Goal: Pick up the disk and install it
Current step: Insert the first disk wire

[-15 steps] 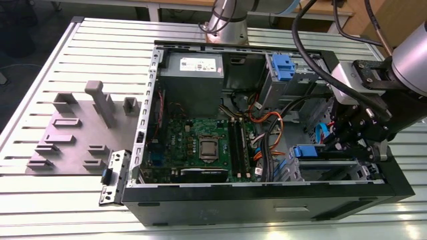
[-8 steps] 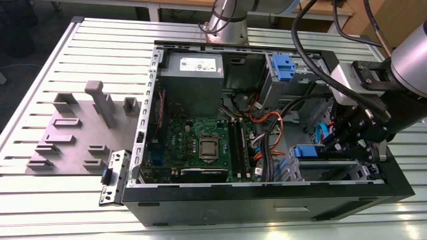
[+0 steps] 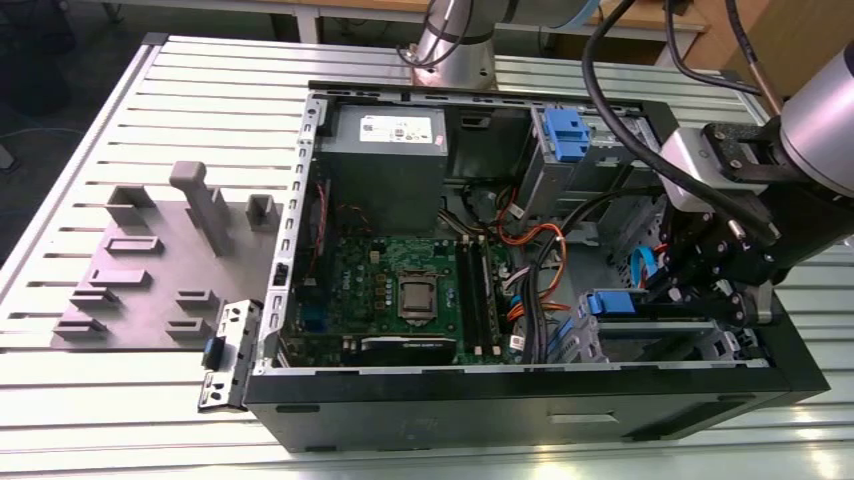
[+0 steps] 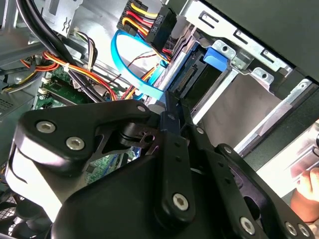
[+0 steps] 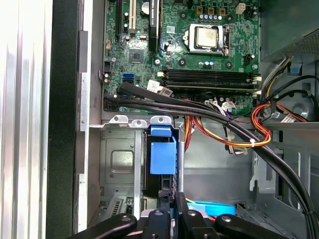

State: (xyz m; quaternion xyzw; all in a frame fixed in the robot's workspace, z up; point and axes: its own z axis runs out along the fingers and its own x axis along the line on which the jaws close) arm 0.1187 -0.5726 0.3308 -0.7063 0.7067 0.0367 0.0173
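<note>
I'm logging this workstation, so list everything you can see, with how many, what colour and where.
computer case: one, black, open on the slatted table.
slatted table: one, silver, under everything.
motherboard: one, green, on the case floor.
power supply: one, grey with a white sticker, at the case's far end.
disk: one, blue rails showing, standing in the drive cage beside the motherboard, just ahead of the hand.
bare bracket: one, blue, in the far bay.
flat cable: one, light blue, looping by the cage.
fixture plate: one, grey, at the exterior view's left.
loose panel piece: one, grey, beside the case.
arm: one, grey.
hand: one, black, shut.
</note>
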